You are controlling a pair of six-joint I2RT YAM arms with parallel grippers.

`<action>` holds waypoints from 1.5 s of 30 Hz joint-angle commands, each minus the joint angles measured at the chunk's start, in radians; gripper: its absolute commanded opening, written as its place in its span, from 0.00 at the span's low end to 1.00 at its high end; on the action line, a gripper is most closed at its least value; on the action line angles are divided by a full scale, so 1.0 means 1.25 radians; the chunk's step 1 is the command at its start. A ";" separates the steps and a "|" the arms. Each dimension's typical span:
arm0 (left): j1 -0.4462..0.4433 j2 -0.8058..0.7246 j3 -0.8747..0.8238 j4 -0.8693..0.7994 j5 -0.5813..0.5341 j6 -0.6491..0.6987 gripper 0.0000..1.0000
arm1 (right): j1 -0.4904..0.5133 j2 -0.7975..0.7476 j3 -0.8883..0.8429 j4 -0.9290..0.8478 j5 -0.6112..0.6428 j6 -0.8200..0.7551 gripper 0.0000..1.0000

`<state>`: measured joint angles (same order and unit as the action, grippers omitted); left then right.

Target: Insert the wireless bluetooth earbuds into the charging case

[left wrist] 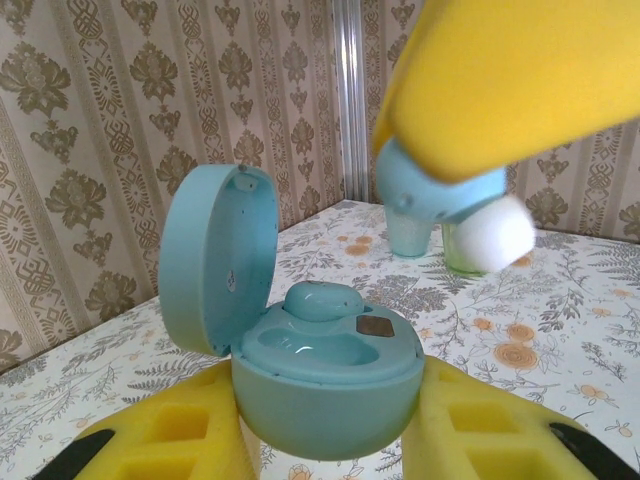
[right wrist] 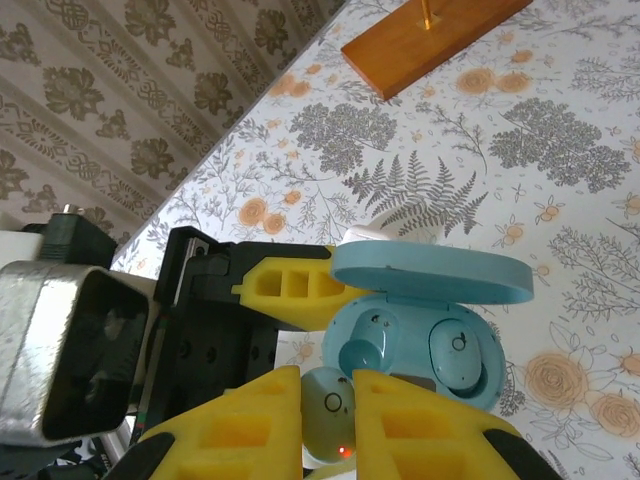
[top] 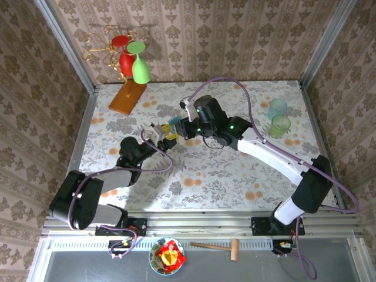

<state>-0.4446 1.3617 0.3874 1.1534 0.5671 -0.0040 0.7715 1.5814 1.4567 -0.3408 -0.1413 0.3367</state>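
My left gripper is shut on the light-blue charging case, its yellow fingers pressing both sides. The lid stands open to the left. One of the wireless bluetooth earbuds sits in the far slot; the near slot is empty. My right gripper is shut on the other earbud, which hangs just beside the case and its empty slot. From above, both grippers meet mid-table: left, right, with the case between them.
Two translucent cups stand at the back right. A wooden stand with a green glass and a red glass is at the back left. Patterned walls close in three sides. A small white object lies under the case.
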 commanded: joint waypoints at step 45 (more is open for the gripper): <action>-0.004 0.004 0.045 0.024 0.010 -0.046 0.33 | 0.007 0.022 -0.038 0.103 -0.004 0.015 0.26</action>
<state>-0.4442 1.3624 0.4061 1.1408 0.5640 -0.0490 0.7734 1.6539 1.4212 -0.2153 -0.1188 0.3462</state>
